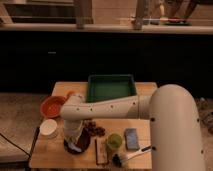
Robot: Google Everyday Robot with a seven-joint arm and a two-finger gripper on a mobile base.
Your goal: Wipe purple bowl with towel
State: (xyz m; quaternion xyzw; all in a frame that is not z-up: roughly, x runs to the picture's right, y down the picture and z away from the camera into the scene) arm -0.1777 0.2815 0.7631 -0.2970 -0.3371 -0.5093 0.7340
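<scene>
The purple bowl (80,145) is a dark shallow dish near the table's front left. My gripper (74,139) points straight down into it, at the end of the white arm (107,107) that reaches in from the right. A small bluish patch (73,147) shows under the gripper inside the bowl; it may be the towel, but I cannot tell for sure. The wrist hides most of the bowl's far side.
On the wooden table (50,155) are an orange bowl (51,106) at the left, a white cup (48,128) in front of it, a green tray (111,88) at the back, a green cup (114,142), a grey-blue block (132,138), a brush (127,157) and dark brown bits (95,129).
</scene>
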